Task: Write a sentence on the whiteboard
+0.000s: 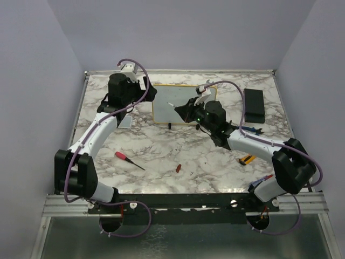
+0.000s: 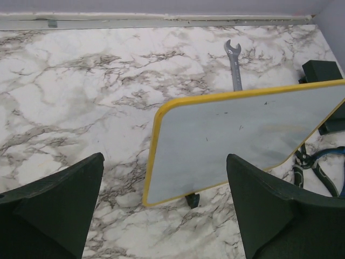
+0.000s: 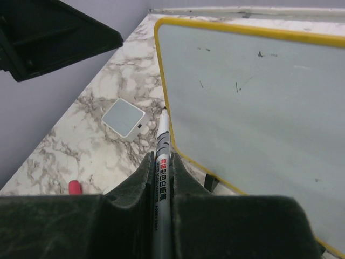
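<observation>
The whiteboard, pale grey with a yellow frame and small black feet, stands at the back middle of the table. It also shows in the left wrist view and the right wrist view. Its face carries only a few tiny dark specks; no sentence shows. My right gripper is shut on a white marker, whose tip points at the board's left edge, above the surface. My left gripper hovers open and empty beside the board's left edge; its gripper is clear of the board.
A small grey square pad lies left of the board, seen too in the right wrist view. A wrench lies behind the board. A black box sits at right. A red-handled screwdriver, a red cap and a yellow tool lie nearer.
</observation>
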Robot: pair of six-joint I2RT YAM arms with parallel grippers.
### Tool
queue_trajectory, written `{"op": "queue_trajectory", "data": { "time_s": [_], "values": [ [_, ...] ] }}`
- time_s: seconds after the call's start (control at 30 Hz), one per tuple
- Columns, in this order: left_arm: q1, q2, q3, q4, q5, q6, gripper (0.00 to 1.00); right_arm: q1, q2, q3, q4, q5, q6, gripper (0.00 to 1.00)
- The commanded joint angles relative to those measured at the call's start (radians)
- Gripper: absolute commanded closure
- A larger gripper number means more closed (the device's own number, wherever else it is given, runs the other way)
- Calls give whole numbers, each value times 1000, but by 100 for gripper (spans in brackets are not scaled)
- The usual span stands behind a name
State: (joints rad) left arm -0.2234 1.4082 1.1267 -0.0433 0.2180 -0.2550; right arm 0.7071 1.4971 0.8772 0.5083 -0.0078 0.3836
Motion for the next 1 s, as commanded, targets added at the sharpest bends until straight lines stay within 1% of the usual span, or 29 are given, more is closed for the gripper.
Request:
{"op": "queue_trajectory", "data": {
  "time_s": [0.0,0.03,0.1,0.13,0.23,0.3,0.4,0.6,0.67,0.83,0.97],
  "values": [
    [8,78,50,168,82,-102,5,13,59,67,89,41,-48,100],
    [7,90,49,203,110,-112,8,16,72,77,92,41,-51,100],
    [8,107,41,242,138,-113,10,17,95,94,96,39,-55,100],
    [10,113,30,256,140,-114,10,19,106,101,96,39,-54,100],
    [31,121,-19,304,143,-141,5,21,134,122,95,31,-59,100],
    [43,130,-43,356,170,-169,5,24,159,132,94,31,-65,100],
    [45,144,-44,383,203,-187,5,30,186,146,94,33,-75,100],
    [45,171,-37,385,223,-200,12,53,227,179,103,52,-110,100],
    [45,178,-38,385,226,-204,14,58,240,191,105,62,-117,100],
    [45,195,-33,385,239,-218,21,60,266,214,106,115,-123,100],
    [45,201,-32,385,242,-220,25,61,285,236,108,133,-137,100]
  ]
}}
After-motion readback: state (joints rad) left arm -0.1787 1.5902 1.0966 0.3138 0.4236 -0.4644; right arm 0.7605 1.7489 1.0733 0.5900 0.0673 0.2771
